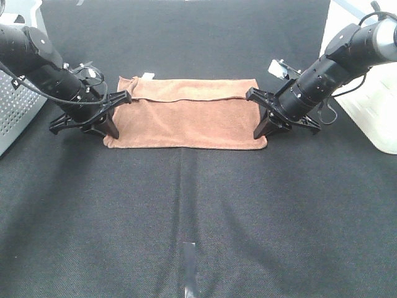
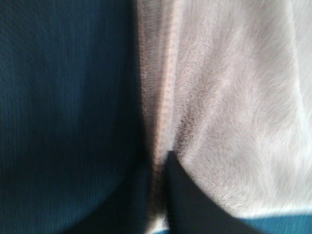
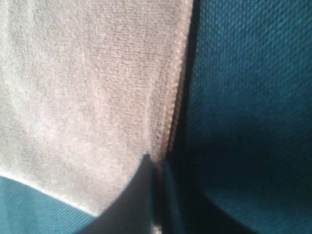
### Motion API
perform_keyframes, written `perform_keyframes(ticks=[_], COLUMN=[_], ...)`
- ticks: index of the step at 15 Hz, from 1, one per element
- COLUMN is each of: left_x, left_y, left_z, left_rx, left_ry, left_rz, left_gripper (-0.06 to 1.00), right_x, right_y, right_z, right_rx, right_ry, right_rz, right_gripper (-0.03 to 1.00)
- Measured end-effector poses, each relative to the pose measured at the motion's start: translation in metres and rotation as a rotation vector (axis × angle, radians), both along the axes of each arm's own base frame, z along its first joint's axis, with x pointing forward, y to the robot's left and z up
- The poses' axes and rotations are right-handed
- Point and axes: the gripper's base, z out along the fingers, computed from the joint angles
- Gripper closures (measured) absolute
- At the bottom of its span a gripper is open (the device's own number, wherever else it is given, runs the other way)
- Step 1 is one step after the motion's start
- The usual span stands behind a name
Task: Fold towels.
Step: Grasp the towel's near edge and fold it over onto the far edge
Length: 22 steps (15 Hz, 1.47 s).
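Note:
The reddish-brown towel [image 1: 186, 118] lies flat on the black table, its far long edge folded over toward me, with a small white tag [image 1: 147, 76] at the far left corner. My left gripper [image 1: 118, 115] is at the towel's left short edge and my right gripper [image 1: 260, 115] is at its right short edge. In the left wrist view the towel [image 2: 234, 97] has its hem running into the closed fingertips of the gripper [image 2: 161, 165], with creases converging there. In the right wrist view the towel [image 3: 83, 87] has its hem pinched the same way in the gripper [image 3: 156, 163].
A white perforated basket [image 1: 12, 105] stands at the left edge and a white container [image 1: 372, 105] at the right edge. A strip of grey tape [image 1: 189, 267] marks the table's near middle. The table is a black cloth [image 1: 198, 211].

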Motion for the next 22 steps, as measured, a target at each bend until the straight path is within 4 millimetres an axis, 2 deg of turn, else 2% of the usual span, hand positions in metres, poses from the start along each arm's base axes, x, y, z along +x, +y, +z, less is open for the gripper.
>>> perform_keyframes(ticks=[2, 4, 5, 6, 9, 12, 14, 16, 18, 20, 22], left_x=[-0.005, -0.011, -0.011, -0.023, -0.067, -0.114, -0.134, -0.137, -0.133, -0.119, -0.097], left_y=[0.002, 0.004, 0.004, 0.006, 0.013, 0.02, 0.023, 0.023, 0.022, 0.019, 0.015], left_z=[0.005, 0.02, 0.02, 0.027, 0.021, 0.019, 0.018, 0.023, 0.03, 0.042, 0.064], left_rx=[0.028, 0.056, 0.056, 0.067, 0.081, 0.098, 0.102, 0.094, 0.082, 0.062, 0.053], left_ry=[0.029, 0.05, 0.05, 0.078, 0.168, 0.2, 0.204, 0.185, 0.153, 0.106, 0.006], left_rz=[-0.048, -0.099, -0.099, -0.118, -0.111, -0.094, -0.084, -0.08, -0.074, -0.068, -0.067], left_gripper=[0.93, 0.93, 0.93, 0.93, 0.93, 0.93, 0.93, 0.93, 0.93, 0.93, 0.93], right_x=[-0.003, -0.01, -0.01, -0.021, -0.063, -0.111, -0.134, -0.138, -0.13, -0.114, -0.093], right_y=[0.0, -0.001, -0.001, -0.003, -0.01, -0.017, -0.02, -0.021, -0.02, -0.018, -0.016], right_z=[0.001, 0.011, 0.011, 0.017, 0.023, 0.017, 0.015, 0.018, 0.024, 0.038, 0.057], right_rx=[-0.003, -0.015, -0.015, -0.031, -0.054, -0.07, -0.078, -0.08, -0.081, -0.078, -0.071], right_ry=[0.031, 0.067, 0.067, 0.083, 0.145, 0.204, 0.216, 0.198, 0.162, 0.099, 0.01], right_rz=[0.005, 0.035, 0.035, 0.046, 0.052, 0.066, 0.069, 0.073, 0.078, 0.085, 0.083], right_gripper=[0.95, 0.95, 0.95, 0.95, 0.95, 0.95, 0.95, 0.95, 0.95, 0.95, 0.95])
